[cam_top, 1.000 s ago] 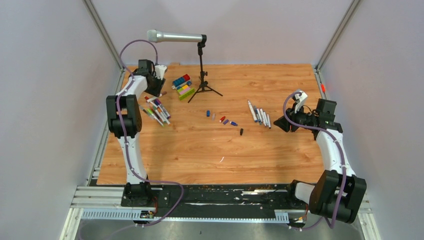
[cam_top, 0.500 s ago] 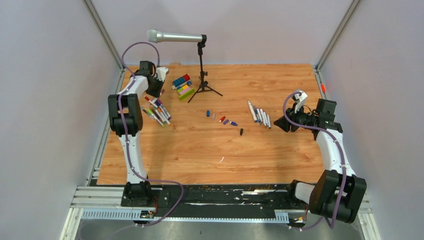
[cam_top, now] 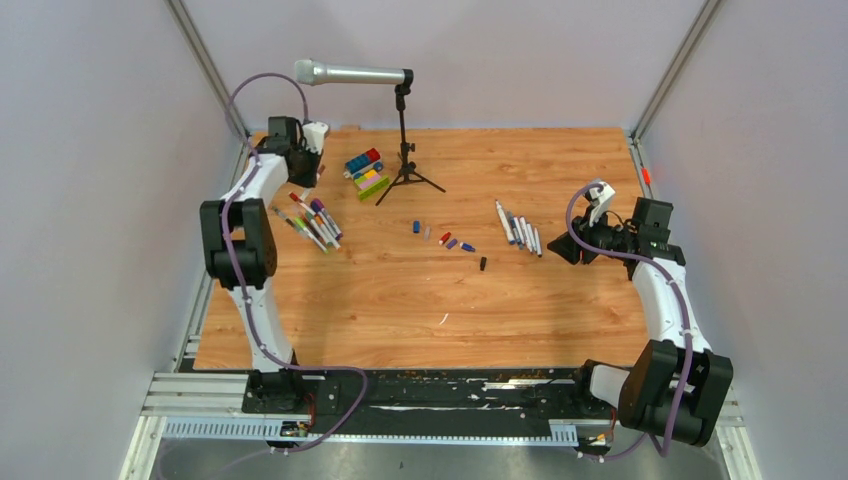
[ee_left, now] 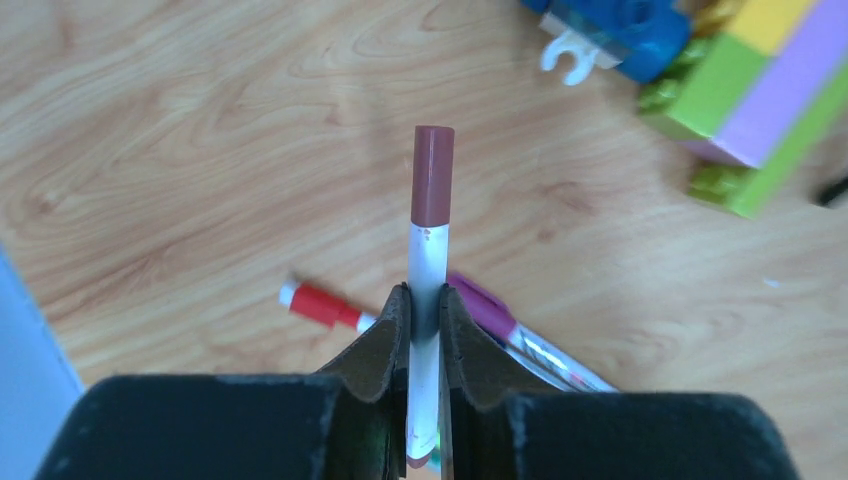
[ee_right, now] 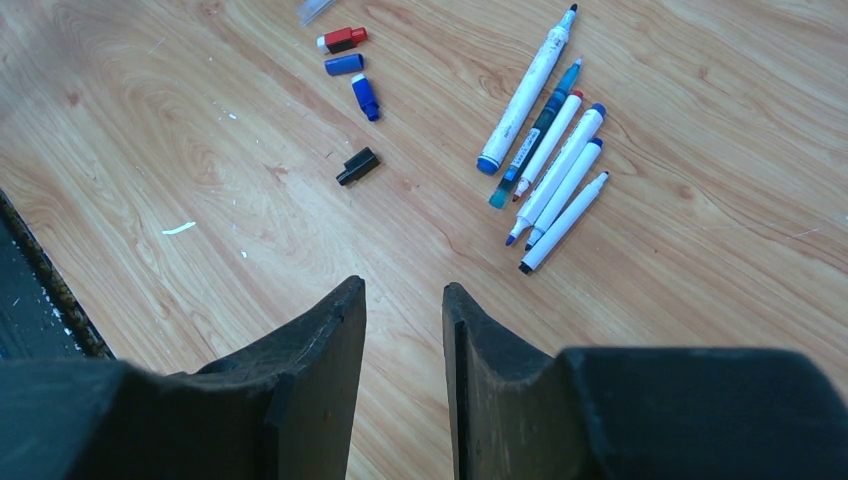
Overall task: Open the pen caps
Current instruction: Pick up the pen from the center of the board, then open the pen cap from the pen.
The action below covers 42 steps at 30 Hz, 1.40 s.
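the left jaws are gripping a pen (ee_left: 428, 260) mid-barrel over the table's (ee_left: 150, 150) far left, its brown cap (ee_left: 433, 188) sticking out. the right jaws are hanging parted and empty. a tug on the cap could be dragging the smooth barrel through that narrow pinch.

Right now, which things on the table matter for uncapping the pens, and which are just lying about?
Job: brown-capped pen in the left gripper; capped pens; uncapped pens; loose caps.
Lying about: microphone; toy blocks.
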### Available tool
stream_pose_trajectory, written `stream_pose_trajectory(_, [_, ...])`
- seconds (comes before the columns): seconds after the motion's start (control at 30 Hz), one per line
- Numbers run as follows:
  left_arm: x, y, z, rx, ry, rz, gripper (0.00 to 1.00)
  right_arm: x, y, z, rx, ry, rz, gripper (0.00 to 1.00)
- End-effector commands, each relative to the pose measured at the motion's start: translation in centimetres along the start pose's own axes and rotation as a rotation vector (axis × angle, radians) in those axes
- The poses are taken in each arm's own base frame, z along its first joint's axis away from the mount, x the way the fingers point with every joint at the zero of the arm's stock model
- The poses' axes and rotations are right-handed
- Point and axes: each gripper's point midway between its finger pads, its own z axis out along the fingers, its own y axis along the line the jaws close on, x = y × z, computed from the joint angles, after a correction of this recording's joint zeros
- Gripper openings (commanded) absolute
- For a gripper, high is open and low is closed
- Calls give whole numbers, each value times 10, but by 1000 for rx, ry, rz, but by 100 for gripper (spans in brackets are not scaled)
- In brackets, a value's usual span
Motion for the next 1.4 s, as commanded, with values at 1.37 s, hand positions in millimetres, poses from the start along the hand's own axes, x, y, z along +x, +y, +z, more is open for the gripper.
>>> stream_pose_trajectory(1.37, [11,-338,-330,963,-1019,-565,0,-29,118,-20,-489,-254,-97,59])
